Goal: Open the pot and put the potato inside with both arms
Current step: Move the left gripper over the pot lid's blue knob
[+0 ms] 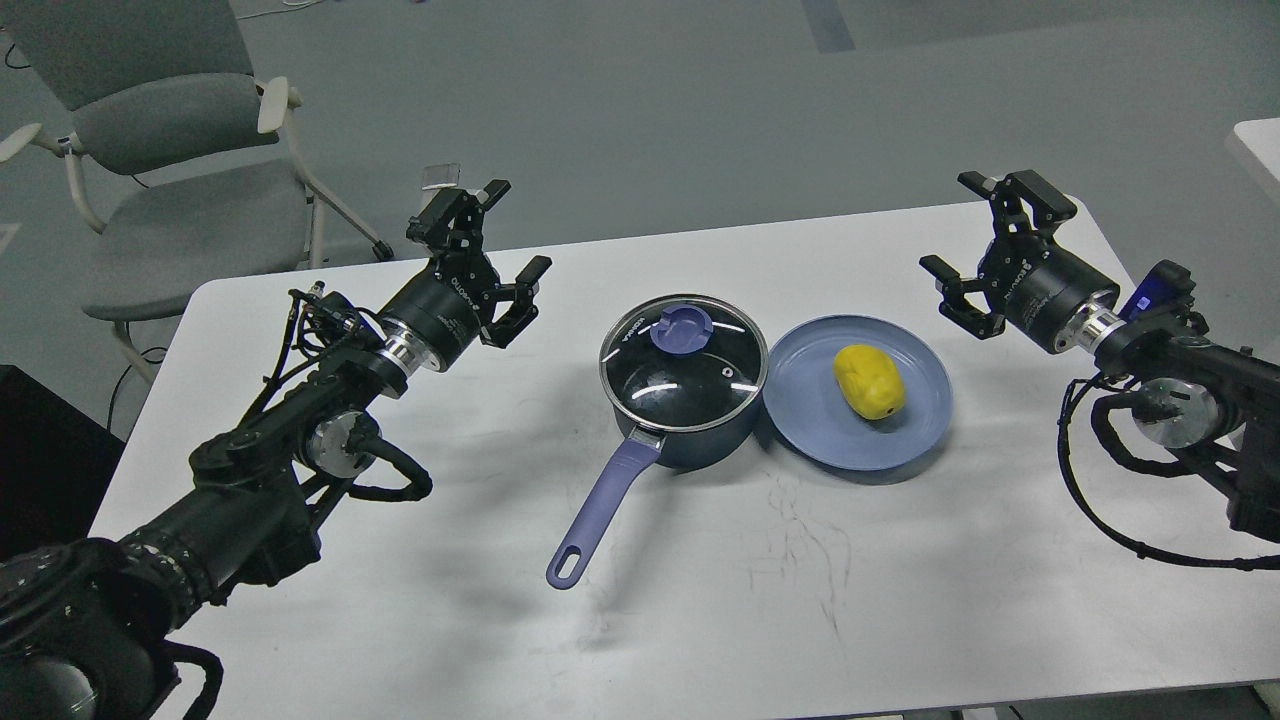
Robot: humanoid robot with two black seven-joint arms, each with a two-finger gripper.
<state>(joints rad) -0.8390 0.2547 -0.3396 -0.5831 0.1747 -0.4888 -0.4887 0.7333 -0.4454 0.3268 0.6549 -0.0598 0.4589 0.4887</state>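
The dark blue pot (690,400) stands mid-table with a glass lid (683,362) on it; the lid carries a periwinkle knob (681,328). Its long handle (598,506) points toward the front left. The yellow potato (869,381) lies on a light-blue plate (920,420) touching the pot's right side. My left gripper (505,235) hovers open to the left of the pot, nothing between its fingers. My right gripper (965,225) hovers open to the right of the plate, also holding nothing.
The white table (420,600) has pen scribbles (800,540) in front of the pot. A grey chair (170,170) stands behind the table's back-left corner. Another white surface's edge (1258,150) shows at the far right.
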